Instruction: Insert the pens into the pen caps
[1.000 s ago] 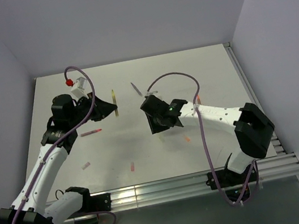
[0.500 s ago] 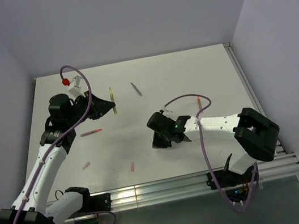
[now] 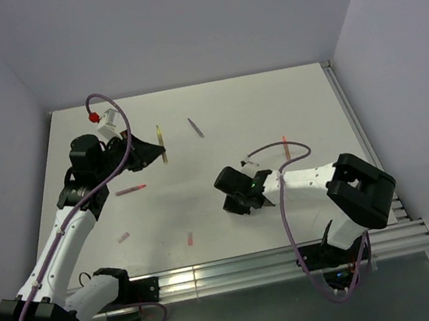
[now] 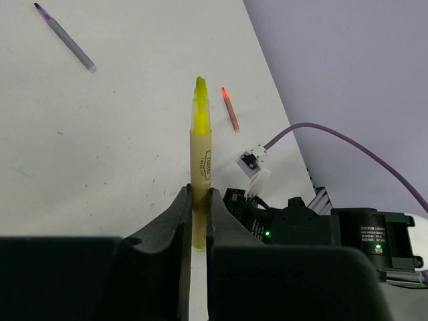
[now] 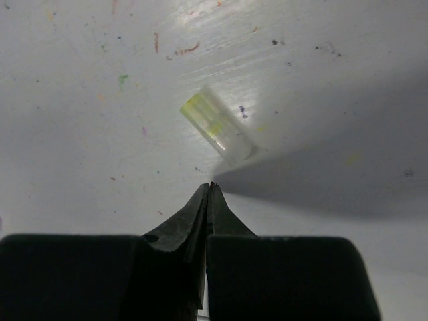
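My left gripper (image 3: 149,149) is shut on the yellow pen (image 3: 162,144) and holds it above the table; in the left wrist view the pen (image 4: 200,154) stands out past my gripper (image 4: 198,195). My right gripper (image 3: 232,203) is low over the table with its jaws shut and empty. In the right wrist view its tips (image 5: 210,187) sit just short of the pale yellow cap (image 5: 217,127) lying on the table. The grey-purple pen (image 3: 195,127), the pink-red pen (image 3: 130,190) and the orange-red pen (image 3: 285,144) lie loose. A pink cap (image 3: 190,239) and a paler cap (image 3: 123,237) lie near the front.
The grey-purple pen (image 4: 65,37) and the orange-red pen (image 4: 231,110) also show in the left wrist view, with the right arm (image 4: 307,224) below them. Walls close the table at the back and sides. A metal rail (image 3: 241,267) runs along the near edge.
My right arm has swung toward the near side and dropped low to the table. My left gripper shifted slightly left with the yellow pen, then held still.
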Controlling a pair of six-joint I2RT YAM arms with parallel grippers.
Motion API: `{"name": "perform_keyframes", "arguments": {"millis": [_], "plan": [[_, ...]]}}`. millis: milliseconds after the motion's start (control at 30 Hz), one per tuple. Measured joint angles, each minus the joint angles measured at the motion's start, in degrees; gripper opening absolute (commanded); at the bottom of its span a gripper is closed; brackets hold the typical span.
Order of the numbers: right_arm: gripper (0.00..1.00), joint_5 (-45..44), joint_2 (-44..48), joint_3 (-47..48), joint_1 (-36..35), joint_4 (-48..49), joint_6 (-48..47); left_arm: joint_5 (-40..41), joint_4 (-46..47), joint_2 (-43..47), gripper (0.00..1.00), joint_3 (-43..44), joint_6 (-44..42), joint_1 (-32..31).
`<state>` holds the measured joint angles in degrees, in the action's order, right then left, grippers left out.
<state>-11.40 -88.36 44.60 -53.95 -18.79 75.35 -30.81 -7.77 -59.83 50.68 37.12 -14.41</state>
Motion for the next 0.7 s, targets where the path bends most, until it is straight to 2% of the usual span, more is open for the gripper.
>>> {"name": "perform_keyframes", "arguments": {"millis": [700], "plan": [[0.0,-3.2,-0.6,-2.0,4.5,2.9,2.8,-0.8,0.3,-0.9,0.0,-0.4,0.2,0.5]]}}
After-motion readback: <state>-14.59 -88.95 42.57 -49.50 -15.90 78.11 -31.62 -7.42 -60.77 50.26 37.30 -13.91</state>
